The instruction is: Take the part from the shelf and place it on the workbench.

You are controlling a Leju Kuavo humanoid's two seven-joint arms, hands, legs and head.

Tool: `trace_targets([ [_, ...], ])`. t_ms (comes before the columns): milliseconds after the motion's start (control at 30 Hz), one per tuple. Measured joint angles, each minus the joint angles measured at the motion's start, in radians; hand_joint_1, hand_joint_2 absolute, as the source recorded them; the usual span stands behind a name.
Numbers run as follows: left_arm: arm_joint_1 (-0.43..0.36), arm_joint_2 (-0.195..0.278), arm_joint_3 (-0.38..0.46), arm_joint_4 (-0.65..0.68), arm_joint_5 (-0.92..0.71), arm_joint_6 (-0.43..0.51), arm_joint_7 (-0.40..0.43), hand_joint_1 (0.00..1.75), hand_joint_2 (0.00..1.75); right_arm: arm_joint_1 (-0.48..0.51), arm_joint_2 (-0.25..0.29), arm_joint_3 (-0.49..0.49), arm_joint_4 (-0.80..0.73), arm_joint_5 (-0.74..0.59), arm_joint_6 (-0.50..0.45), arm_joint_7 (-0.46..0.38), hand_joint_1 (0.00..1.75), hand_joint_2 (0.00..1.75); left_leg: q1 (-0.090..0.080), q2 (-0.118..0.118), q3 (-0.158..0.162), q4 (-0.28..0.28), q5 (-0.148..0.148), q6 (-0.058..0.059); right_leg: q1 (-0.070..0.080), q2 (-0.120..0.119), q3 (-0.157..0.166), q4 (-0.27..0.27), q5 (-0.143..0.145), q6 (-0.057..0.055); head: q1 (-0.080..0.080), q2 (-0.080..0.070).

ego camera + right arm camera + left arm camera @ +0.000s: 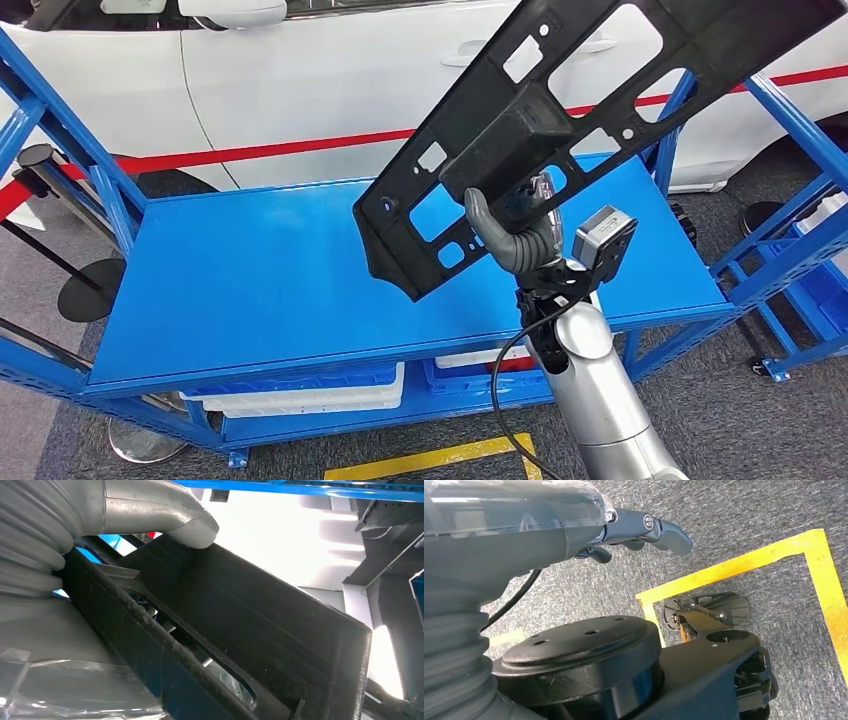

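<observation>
While it grips the raised box-shaped boss at the panel's middle, the right hand (520, 232) carries the black perforated plastic panel (560, 110) in the air, tilted, its low end toward the near left and its high end toward the far right. The central grip probably balances the long part over the wrist.

Item: panel, aloft above the blue workbench top (270, 270), touching nothing else; the right wrist view shows the thumb (170, 522) pressed on the boss (260, 615).

Item: left hand (644, 530), hanging low over grey carpet and yellow floor tape (734, 562), fingers loosely apart, holding nothing.

Item: white bins (310, 395) on the lower shelf beneath the top.

Item: white car (300, 70) behind a red barrier belt, beyond the far edge.

Judgement: transport stage, with lowering and release still to do.
</observation>
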Motion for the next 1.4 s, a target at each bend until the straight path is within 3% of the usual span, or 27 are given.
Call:
trace_targets([
  [333, 0.0, 0.0, 0.0, 0.0, -0.001, -0.005, -0.004, 0.0, 1.75, 0.014, 0.007, -0.004, 0.001, 0.011, -0.003, -0.005, 1.68, 1.75, 0.0, 0.0, 0.0, 0.0, 0.0, 0.0, 0.0, 0.0, 0.0, 0.0, 0.0, 0.0, 0.0, 0.0],
  [600, 0.0, 0.0, 0.0, 0.0, -0.009, -0.01, -0.004, 0.0, 1.75, 0.027, 0.01, -0.011, 0.0, 0.013, 0.011, -0.001, 1.68, 1.75, -0.003, 0.0, -0.001, 0.004, -0.002, 0.004, -0.008, 0.0, 0.0, -0.001, 0.0, 0.002, 0.0, 0.0],
  [767, 0.0, 0.0, -0.001, 0.0, -0.01, -0.01, -0.004, 0.0, 1.75, 0.035, 0.01, -0.014, -0.001, 0.014, 0.02, -0.001, 1.68, 1.75, -0.007, 0.0, -0.006, 0.013, -0.006, 0.016, -0.012, 0.0, 0.0, -0.001, 0.002, 0.012, 0.0, 0.0],
  [867, 0.0, 0.0, -0.001, 0.0, -0.01, -0.01, -0.004, 0.0, 1.75, 0.036, 0.013, -0.017, -0.005, 0.015, 0.026, -0.001, 1.68, 1.75, -0.005, 0.003, 0.0, -0.004, 0.005, 0.033, -0.014, 0.0, 0.001, -0.002, 0.0, 0.023, 0.0, 0.0],
  [933, -0.001, 0.0, -0.001, 0.0, -0.01, -0.009, -0.005, 0.0, 1.75, 0.034, 0.014, -0.02, -0.009, 0.016, 0.031, 0.0, 1.68, 1.75, 0.0, 0.01, 0.009, -0.023, 0.017, 0.044, -0.013, -0.002, -0.027, 0.057, -0.038, 0.026, 0.002, 0.0],
  [1000, -0.001, 0.0, -0.002, 0.0, -0.01, -0.009, -0.006, 0.0, 1.75, 0.037, 0.014, -0.023, -0.009, 0.016, 0.033, 0.0, 1.68, 1.75, -0.003, 0.015, 0.01, -0.026, 0.018, 0.048, -0.014, -0.003, -0.091, 0.187, -0.099, 0.028, 0.003, 0.0],
  [1033, 0.0, 0.0, -0.002, 0.0, -0.01, -0.009, -0.006, 0.0, 1.75, 0.04, 0.014, -0.024, -0.008, 0.016, 0.033, 0.0, 1.68, 1.75, -0.004, 0.018, 0.01, -0.025, 0.017, 0.048, -0.014, -0.004, -0.121, 0.244, -0.115, 0.029, 0.004, 0.0],
  [1067, 0.0, 0.0, -0.002, 0.0, -0.01, -0.009, -0.006, 0.0, 1.75, 0.043, 0.014, -0.025, -0.008, 0.016, 0.033, 0.0, 1.68, 1.75, -0.004, 0.019, 0.01, -0.024, 0.016, 0.047, -0.015, -0.004, -0.137, 0.269, -0.113, 0.031, 0.003, 0.0],
  [1100, 0.0, 0.0, -0.002, 0.0, -0.009, -0.01, -0.005, 0.0, 1.75, 0.045, 0.014, -0.026, -0.008, 0.016, 0.033, 0.0, 1.68, 1.75, -0.003, 0.021, 0.011, -0.021, 0.013, 0.044, -0.017, -0.007, -0.134, 0.256, -0.092, 0.033, 0.003, 0.0],
  [1167, 0.0, -0.001, -0.002, 0.0, -0.009, -0.01, -0.005, 0.0, 1.75, 0.044, 0.014, -0.027, -0.008, 0.016, 0.034, 0.0, 1.68, 1.75, 0.001, 0.024, 0.011, -0.009, 0.002, 0.033, -0.02, -0.022, -0.081, 0.138, -0.025, 0.035, 0.004, 0.0],
  [1200, -0.001, -0.001, -0.002, 0.0, -0.009, -0.011, -0.005, 0.0, 1.75, 0.043, 0.014, -0.028, -0.008, 0.016, 0.035, 0.0, 1.68, 1.75, -0.001, 0.025, 0.009, 0.001, -0.006, 0.025, -0.019, -0.033, -0.054, 0.081, -0.004, 0.033, 0.005, 0.0],
  [1267, 0.0, -0.001, -0.001, 0.0, -0.008, -0.012, -0.005, 0.0, 1.75, 0.042, 0.015, -0.028, -0.008, 0.016, 0.036, 0.0, 1.68, 1.75, -0.008, 0.029, 0.005, 0.013, -0.017, 0.01, -0.015, -0.042, -0.034, 0.031, 0.003, 0.02, 0.004, 0.0],
  [1400, -0.001, 0.0, -0.001, 0.0, -0.006, -0.013, -0.005, 0.0, 1.75, 0.04, 0.018, -0.029, -0.009, 0.017, 0.036, 0.0, 1.68, 1.75, -0.004, 0.037, 0.001, 0.034, -0.041, -0.011, -0.012, -0.02, -0.037, 0.033, -0.002, -0.014, 0.001, 0.0],
])
